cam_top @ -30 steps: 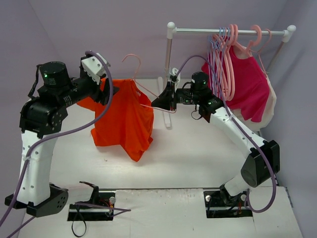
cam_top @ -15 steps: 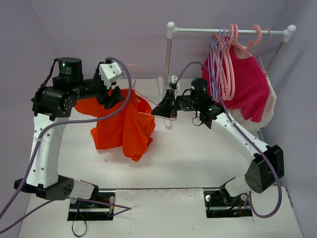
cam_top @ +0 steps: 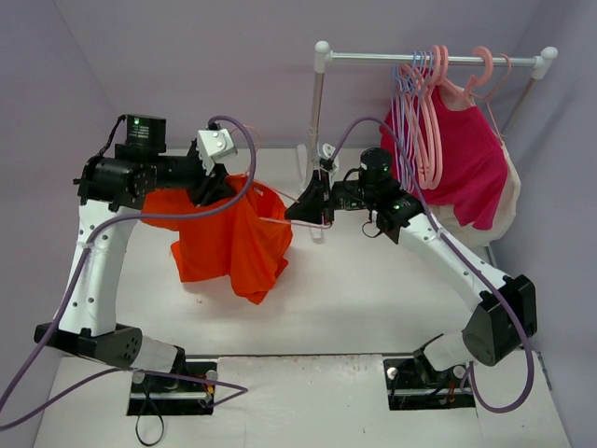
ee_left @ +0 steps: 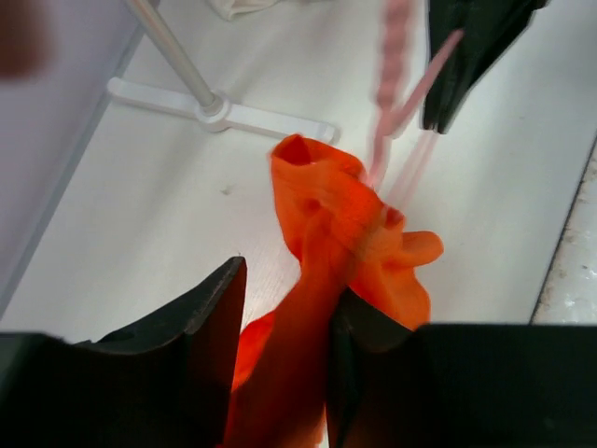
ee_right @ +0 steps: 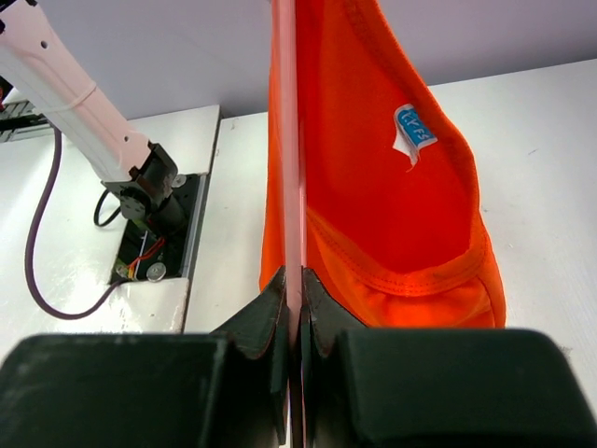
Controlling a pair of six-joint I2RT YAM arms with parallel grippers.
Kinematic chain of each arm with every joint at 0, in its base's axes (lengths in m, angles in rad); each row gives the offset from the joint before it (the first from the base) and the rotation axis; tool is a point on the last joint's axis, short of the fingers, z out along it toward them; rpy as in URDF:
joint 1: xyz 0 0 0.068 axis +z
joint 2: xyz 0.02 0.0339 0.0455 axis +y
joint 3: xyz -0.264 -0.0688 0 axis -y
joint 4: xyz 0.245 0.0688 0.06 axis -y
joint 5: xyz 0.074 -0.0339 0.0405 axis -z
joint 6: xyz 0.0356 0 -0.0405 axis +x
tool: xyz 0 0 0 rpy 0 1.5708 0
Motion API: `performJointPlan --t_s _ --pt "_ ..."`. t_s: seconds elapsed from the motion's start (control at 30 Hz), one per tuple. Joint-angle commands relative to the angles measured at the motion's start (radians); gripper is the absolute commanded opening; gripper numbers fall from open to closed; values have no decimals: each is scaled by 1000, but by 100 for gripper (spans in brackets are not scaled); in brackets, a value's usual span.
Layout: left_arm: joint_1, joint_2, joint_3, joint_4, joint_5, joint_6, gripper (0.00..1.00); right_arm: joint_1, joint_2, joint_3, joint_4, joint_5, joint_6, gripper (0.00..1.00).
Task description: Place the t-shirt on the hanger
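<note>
T-shirt (cam_top: 233, 245), bright orange, hangs bunched in the air above the white surface (cam_top: 373, 289). The left end effector (cam_top: 213, 189), at its 12 o'clock, is closing on the cloth. The right end effector (cam_top: 309, 203), at its 3 o'clock, is closed on the thin pink hanger (ee_right: 290, 140), which reaches the cloth.

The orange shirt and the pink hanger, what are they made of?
The t-shirt looks like soft matte cloth: it hangs in folds and has a stitched neck hem. The hanger is probably plastic: a thin, straight, smooth bar, evenly pale pink.
</note>
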Motion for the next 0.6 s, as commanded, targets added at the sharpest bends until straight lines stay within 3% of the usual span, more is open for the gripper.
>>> performJointPlan --t_s 0.0,0.13,0.2,0.43,0.57 --pt "6 -21 -12 17 89 27 4 9 -25 37 112 -33 1 0" --pt "6 -50 -16 18 95 59 0 8 -16 34 110 -16 1 0" --pt "6 -72 -16 17 76 73 0 2 -22 23 110 17 29 5" --pt "7 -177 -103 27 -40 86 0 -49 -68 -12 105 131 139 47" --pt "7 -272 -226 169 -120 1 0 -65 -123 -52 101 252 196 57"
